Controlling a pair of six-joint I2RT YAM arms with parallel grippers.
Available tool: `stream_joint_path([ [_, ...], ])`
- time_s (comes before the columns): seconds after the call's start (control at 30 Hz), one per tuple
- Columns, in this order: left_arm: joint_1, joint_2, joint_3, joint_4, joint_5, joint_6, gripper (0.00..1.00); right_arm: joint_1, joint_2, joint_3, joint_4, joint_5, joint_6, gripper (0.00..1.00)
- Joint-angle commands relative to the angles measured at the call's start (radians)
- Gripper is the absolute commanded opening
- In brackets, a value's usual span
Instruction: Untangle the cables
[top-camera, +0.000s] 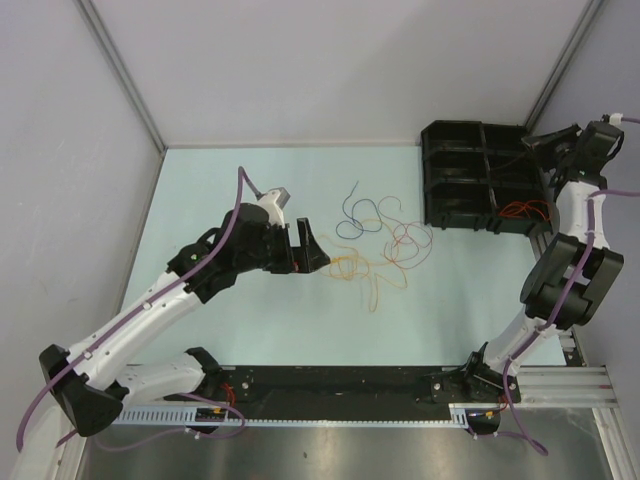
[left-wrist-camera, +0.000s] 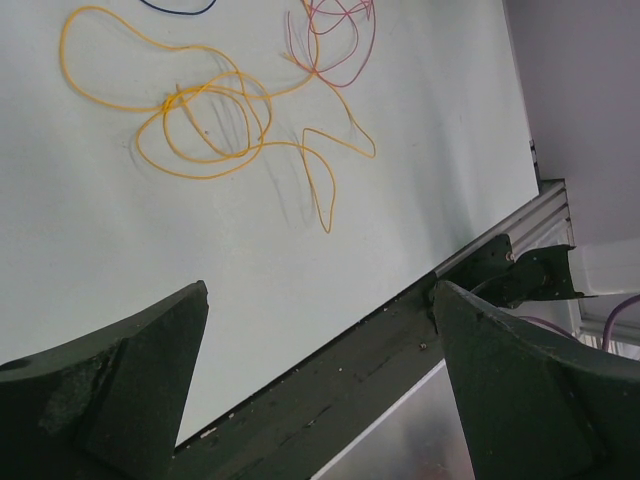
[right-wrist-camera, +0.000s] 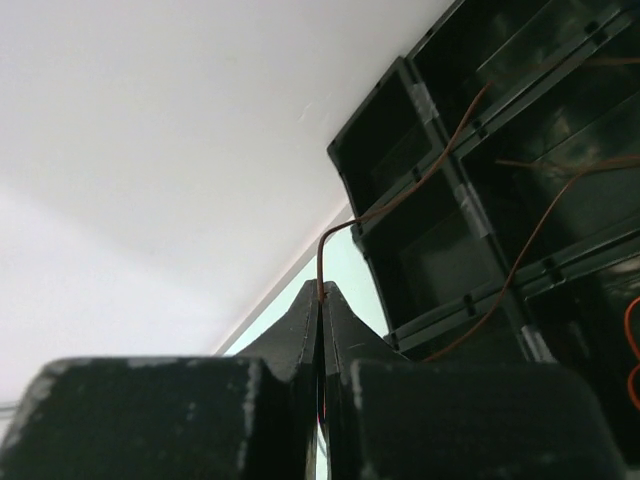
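Observation:
A tangle of thin cables lies mid-table: dark blue (top-camera: 358, 208), red and purple (top-camera: 410, 240), orange-yellow (top-camera: 362, 268). My left gripper (top-camera: 318, 250) is open and empty, just left of the orange-yellow loops. In the left wrist view (left-wrist-camera: 320, 335) those loops (left-wrist-camera: 200, 120) lie beyond the fingers, with pink-purple strands (left-wrist-camera: 335, 40) further off. My right gripper (top-camera: 532, 145) is over the black bin and shut (right-wrist-camera: 321, 292) on a thin reddish-brown cable (right-wrist-camera: 400, 200) that trails across the bin's compartments.
A black divided bin (top-camera: 470, 175) stands at the back right; an orange cable (top-camera: 525, 211) lies in its near right compartment. A black rail (top-camera: 340, 385) runs along the table's near edge, also in the left wrist view (left-wrist-camera: 350, 390). Grey walls enclose the table.

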Motion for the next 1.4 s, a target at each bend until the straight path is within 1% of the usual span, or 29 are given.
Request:
stream_joint_path([
  [0.0, 0.004, -0.024, 0.011, 0.015, 0.010, 0.038, 1.00, 0.005, -0.084, -0.042, 0.014, -0.051, 0.033, 0.00],
  [0.13, 0.006, -0.026, 0.014, 0.018, 0.016, 0.052, 1.00, 0.041, -0.115, -0.051, -0.032, -0.025, -0.003, 0.00],
  [0.2, 0.004, -0.026, 0.014, 0.023, 0.023, 0.058, 1.00, 0.048, -0.107, -0.056, -0.032, -0.040, -0.001, 0.00],
  [0.3, 0.004, -0.029, 0.015, 0.017, 0.030, 0.068, 1.00, 0.038, -0.083, -0.056, -0.035, -0.049, 0.006, 0.00],
  [0.4, 0.004, -0.046, 0.011, 0.001, 0.026, 0.072, 1.00, 0.017, -0.061, -0.052, -0.017, -0.002, -0.007, 0.00],
  [0.5, 0.004, -0.067, 0.006, -0.022, 0.011, 0.072, 1.00, -0.015, 0.014, 0.008, -0.038, 0.003, -0.003, 0.00],
  [0.53, 0.004, -0.073, 0.008, -0.029, 0.010, 0.072, 1.00, -0.020, 0.035, 0.058, -0.070, 0.004, -0.004, 0.00],
  [0.63, 0.004, -0.090, 0.009, -0.051, -0.004, 0.066, 1.00, -0.032, 0.124, 0.131, -0.118, 0.009, -0.009, 0.00],
  [0.77, 0.006, -0.098, 0.017, -0.072, -0.016, 0.057, 1.00, -0.040, 0.224, 0.264, -0.156, 0.035, -0.033, 0.00],
  [0.83, 0.006, -0.098, 0.023, -0.082, -0.021, 0.054, 1.00, -0.046, 0.274, 0.316, -0.202, 0.066, -0.044, 0.00],
  [0.97, 0.004, -0.099, 0.022, -0.085, -0.027, 0.042, 1.00, -0.037, 0.331, 0.389, -0.219, 0.171, -0.085, 0.00],
  [1.1, 0.004, -0.089, 0.020, -0.082, -0.024, 0.032, 1.00, 0.011, 0.396, 0.494, -0.271, 0.307, -0.216, 0.00],
  [1.23, 0.006, -0.076, 0.025, -0.075, -0.021, 0.026, 1.00, 0.040, 0.460, 0.533, -0.299, 0.379, -0.259, 0.00],
  [1.37, 0.006, -0.056, 0.046, -0.077, -0.020, 0.029, 1.00, 0.071, 0.498, 0.531, -0.288, 0.503, -0.306, 0.00],
])
